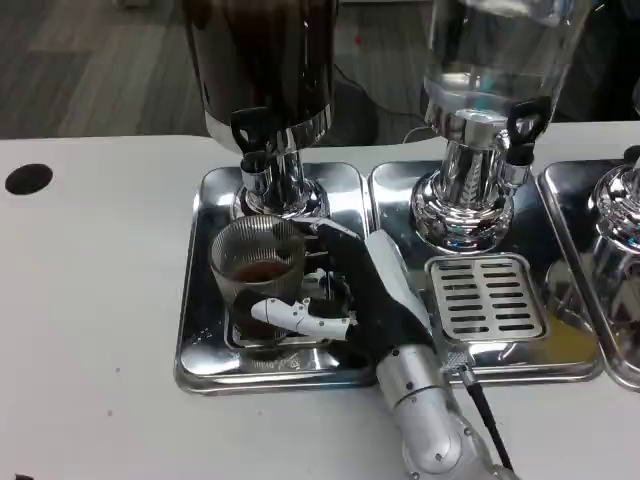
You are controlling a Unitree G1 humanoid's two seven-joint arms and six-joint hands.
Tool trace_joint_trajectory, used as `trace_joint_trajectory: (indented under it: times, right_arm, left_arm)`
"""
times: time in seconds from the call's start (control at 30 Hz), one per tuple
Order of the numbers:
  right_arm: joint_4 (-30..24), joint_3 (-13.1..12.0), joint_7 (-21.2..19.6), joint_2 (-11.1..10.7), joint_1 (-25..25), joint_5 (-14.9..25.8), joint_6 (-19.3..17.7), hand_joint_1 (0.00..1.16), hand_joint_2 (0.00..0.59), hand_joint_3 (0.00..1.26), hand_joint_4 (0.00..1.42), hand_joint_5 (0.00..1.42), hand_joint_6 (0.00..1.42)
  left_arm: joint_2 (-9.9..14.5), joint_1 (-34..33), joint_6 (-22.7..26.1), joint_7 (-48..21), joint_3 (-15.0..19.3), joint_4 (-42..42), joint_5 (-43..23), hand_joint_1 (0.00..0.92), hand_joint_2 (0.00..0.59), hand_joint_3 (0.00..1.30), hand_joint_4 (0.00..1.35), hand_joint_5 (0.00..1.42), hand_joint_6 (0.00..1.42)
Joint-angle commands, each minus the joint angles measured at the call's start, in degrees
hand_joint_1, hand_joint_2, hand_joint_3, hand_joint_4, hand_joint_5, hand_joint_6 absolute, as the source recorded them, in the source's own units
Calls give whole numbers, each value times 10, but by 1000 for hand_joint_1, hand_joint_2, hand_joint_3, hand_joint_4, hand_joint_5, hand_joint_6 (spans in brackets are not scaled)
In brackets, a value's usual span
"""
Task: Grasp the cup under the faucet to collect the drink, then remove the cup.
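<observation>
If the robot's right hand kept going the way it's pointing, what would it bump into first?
The right hand already holds the ribbed glass cup. Pushed further up and left, it would probably press the cup into the dark dispenser's chrome base just behind, though depth is hard to judge.

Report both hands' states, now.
Right hand: holding the cup under the faucet.
Left hand: not in view.

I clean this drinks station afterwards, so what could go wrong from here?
The cup already holds brown liquid, and the right robot hand grips it from the side, so a tilted lift might spill onto the steel tray. The dark dispenser's faucet sits close above the rim; lifting straight up could knock it.
</observation>
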Motion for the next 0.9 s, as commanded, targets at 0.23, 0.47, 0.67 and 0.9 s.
trace_joint_trajectory:
  times: [0.23,0.47,0.67,0.9]
  right_arm:
    - [-36,-8,5,5,21,10,-26,700,102,386,428,448,278]
    - [-68,-13,13,-1,39,16,-27,699,102,388,443,455,278]
    - [-87,-17,21,-6,56,18,-30,700,102,396,444,465,285]
    - [-102,-23,29,-8,74,22,-38,699,102,397,444,476,312]
  left_arm:
    - [2,1,4,-8,-7,-2,2,0,104,284,144,208,423]
    - [4,-3,9,-11,-14,-4,6,0,104,283,144,208,419]
    - [4,-6,13,-15,-20,-7,11,0,104,282,144,208,419]
    - [4,-10,18,-18,-28,-12,19,0,104,280,144,208,418]
